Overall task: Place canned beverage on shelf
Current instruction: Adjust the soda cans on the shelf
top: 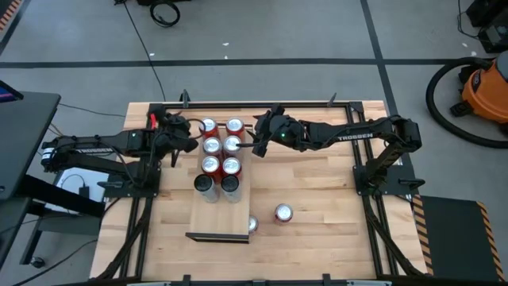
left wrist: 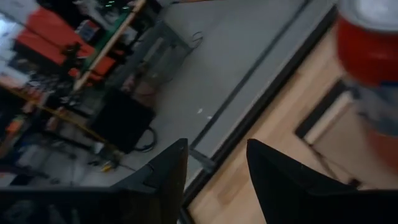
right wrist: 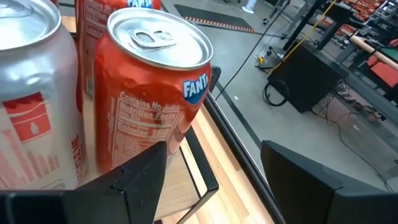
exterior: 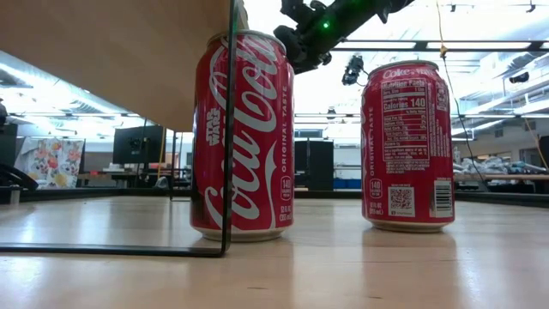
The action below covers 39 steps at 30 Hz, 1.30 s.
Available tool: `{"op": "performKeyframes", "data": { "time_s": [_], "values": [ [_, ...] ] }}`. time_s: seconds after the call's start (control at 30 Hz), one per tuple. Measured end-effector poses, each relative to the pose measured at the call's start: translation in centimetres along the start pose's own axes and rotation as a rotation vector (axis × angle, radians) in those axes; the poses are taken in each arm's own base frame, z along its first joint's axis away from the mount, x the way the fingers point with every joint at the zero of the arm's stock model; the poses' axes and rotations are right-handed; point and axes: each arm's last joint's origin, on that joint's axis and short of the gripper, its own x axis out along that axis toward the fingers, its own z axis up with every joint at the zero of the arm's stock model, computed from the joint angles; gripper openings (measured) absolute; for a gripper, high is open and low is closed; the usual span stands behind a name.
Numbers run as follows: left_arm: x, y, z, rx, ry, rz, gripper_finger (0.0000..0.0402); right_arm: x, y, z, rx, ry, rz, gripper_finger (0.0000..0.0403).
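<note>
Pale plywood shelf [top: 219,218] with eight cylindrical metal cans in two rows at its 12 o'clock end; two red Coke cans [top: 283,213] loose on the woodgrain bench [top: 317,238] at 5 o'clock; right claw [top: 258,147] spread, empty, just beside the orange Fanta can [right wrist: 155,93]; left claw [top: 194,144] spread, empty, at the rows' 9 o'clock.

Glossy printed metal cans [exterior: 244,137] with brushed silver lids; pale matt plywood shelf [top: 220,214]; smooth wood-grain surface [top: 317,230]; matt dark plastic fingers [right wrist: 140,174].
</note>
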Motion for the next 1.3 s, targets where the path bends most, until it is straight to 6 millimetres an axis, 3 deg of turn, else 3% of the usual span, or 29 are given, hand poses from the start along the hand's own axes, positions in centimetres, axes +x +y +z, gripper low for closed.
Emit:
{"op": "performKeyframes", "data": {
  "time_s": [0.47, 0.77, 1.1, 1.3],
  "values": [
    [-0.1, 0.2, 1.2, -0.046, -0.071, 0.049, 0.0178, 0.1, -0.4, 1.0, -0.016, -0.095, -0.017, 0.0270],
    [-0.1, 0.1, 1.4, -0.051, -0.087, 0.016, 0.0178, 0.3, -0.6, 1.0, -0.027, -0.128, 0.113, 0.0270],
    [-0.5, 1.1, 1.1, 0.046, -0.078, 0.110, 0.0178, -0.2, -0.6, 0.9, -0.118, -0.074, -0.055, 0.0270],
    [-1.2, 2.1, 0.8, 0.006, -0.122, 0.018, 0.0176, -0.2, -0.7, 1.2, -0.139, -0.099, -0.062, 0.0270]
  ]
}}
